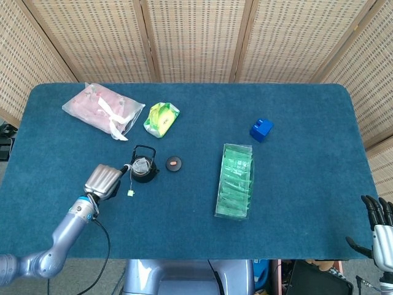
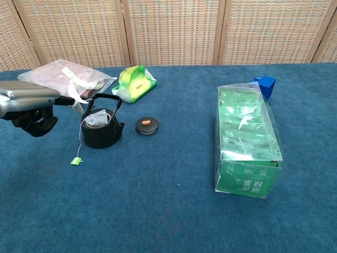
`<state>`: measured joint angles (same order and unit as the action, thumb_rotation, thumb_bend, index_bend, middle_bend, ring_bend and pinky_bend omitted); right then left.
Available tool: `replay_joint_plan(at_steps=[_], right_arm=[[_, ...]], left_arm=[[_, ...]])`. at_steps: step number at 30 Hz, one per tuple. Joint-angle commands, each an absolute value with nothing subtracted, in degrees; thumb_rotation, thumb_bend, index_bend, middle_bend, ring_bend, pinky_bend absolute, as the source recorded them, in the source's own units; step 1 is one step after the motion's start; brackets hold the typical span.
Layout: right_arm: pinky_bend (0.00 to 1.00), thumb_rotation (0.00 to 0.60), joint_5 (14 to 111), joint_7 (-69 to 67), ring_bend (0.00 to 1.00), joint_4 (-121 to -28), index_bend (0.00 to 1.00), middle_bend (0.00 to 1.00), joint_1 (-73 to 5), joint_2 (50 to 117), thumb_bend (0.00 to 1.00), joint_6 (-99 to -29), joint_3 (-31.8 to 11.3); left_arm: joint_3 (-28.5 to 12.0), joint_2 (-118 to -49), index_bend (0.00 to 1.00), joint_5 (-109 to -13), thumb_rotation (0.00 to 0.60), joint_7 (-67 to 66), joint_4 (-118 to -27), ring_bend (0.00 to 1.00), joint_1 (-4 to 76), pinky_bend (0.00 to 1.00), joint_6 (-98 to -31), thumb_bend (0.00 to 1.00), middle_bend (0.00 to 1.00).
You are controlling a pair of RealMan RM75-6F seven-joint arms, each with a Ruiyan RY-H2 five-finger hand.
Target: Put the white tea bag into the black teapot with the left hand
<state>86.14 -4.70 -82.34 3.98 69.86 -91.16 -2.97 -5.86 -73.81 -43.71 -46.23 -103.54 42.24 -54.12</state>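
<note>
The black teapot [image 1: 143, 168] [image 2: 100, 132] stands upright on the blue table, left of centre. The white tea bag [image 1: 141, 165] [image 2: 97, 119] lies inside its mouth. Its string hangs over the rim to a green tag [image 1: 131, 193] [image 2: 76, 161] on the cloth. My left hand [image 1: 104, 180] [image 2: 30, 104] hovers just left of the pot, holding nothing; most fingers curl under and one fingertip [image 2: 76, 107] reaches toward the pot's handle. My right hand [image 1: 378, 228] hangs past the table's front right corner, fingers apart and empty.
The pot's lid [image 1: 174, 164] [image 2: 147, 125] lies just right of the pot. Behind it are a pink bag [image 1: 103, 109] [image 2: 66, 79] and a green-yellow packet [image 1: 161, 118] [image 2: 136, 83]. A green tea box [image 1: 236, 180] [image 2: 245, 139] and a blue box [image 1: 261, 129] [image 2: 264, 84] sit to the right.
</note>
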Motion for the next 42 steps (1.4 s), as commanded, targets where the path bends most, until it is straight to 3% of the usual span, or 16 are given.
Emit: replay_joint_plan(at_steps=[1, 28, 36, 42], right_arm=[[0.1, 0.6, 86.1, -4.8, 0.03, -82.3, 0.11, 0.19, 4.0, 69.9, 0.12, -91.2, -3.0], [0.1, 0.6, 85.6, -5.1, 0.03, -81.9, 0.11, 0.19, 4.3, 69.9, 0.12, -91.0, -3.0], [0.1, 0.6, 85.6, -4.9, 0.03, -82.1, 0.11, 0.19, 4.4, 69.9, 0.12, -91.1, -3.0], [0.1, 0.6, 85.8, -4.9, 0.03, -82.1, 0.11, 0.19, 4.0, 69.9, 0.12, -90.8, -3.1]], left_arm=[[-5.7, -74.5, 0.15, -41.2, 0.6, -47.4, -102.8, 0.81, 44.5, 0.74, -53.3, 0.75, 0.87], [-1.6, -80.1, 0.15, -27.8, 0.6, -48.4, -96.3, 0.81, 54.2, 0.74, -51.4, 0.75, 0.87], [-2.1, -79.5, 0.15, -33.1, 0.6, -43.7, -97.5, 0.81, 52.7, 0.74, -54.5, 0.75, 0.86], [-2.1, -76.7, 0.14, -42.9, 0.6, -37.0, -101.6, 0.78, 48.3, 0.73, -60.3, 0.75, 0.81]])
